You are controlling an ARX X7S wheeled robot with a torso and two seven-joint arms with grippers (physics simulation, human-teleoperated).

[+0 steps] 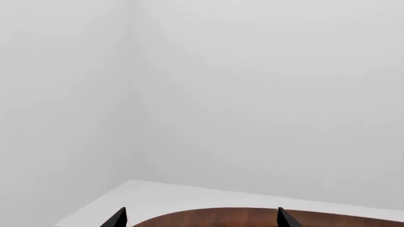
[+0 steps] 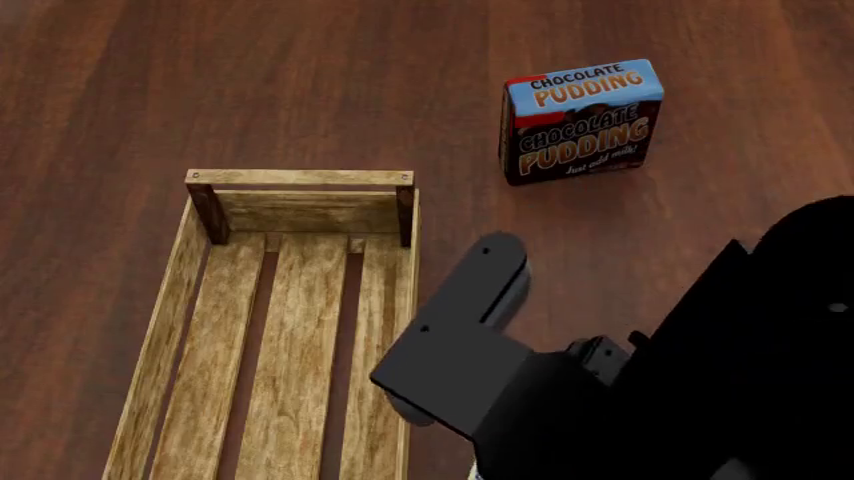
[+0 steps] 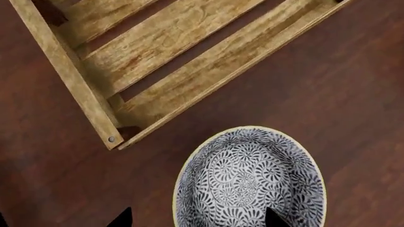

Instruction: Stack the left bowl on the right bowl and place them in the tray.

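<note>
One bowl [image 3: 249, 178], white with a black fern pattern and a cream rim, sits on the dark wood table just beside a corner of the tray [image 3: 69, 75]. No second bowl shows. My right gripper [image 3: 196, 221] is open above the bowl, with one side of its rim between the two dark fingertips; whether they touch it is hidden. The tray [image 2: 300, 178] is a long light-wood slatted crate, empty in the part shown in the head view, where no bowl is seen. My left gripper [image 1: 200, 222] is open and empty, pointing past the table edge [image 1: 215, 215] at white walls.
A chocolate pudding box [image 2: 582, 122] lies on the table beyond and to the right of the tray. My black right arm [image 2: 667, 400] fills the lower right of the head view and hides the table under it.
</note>
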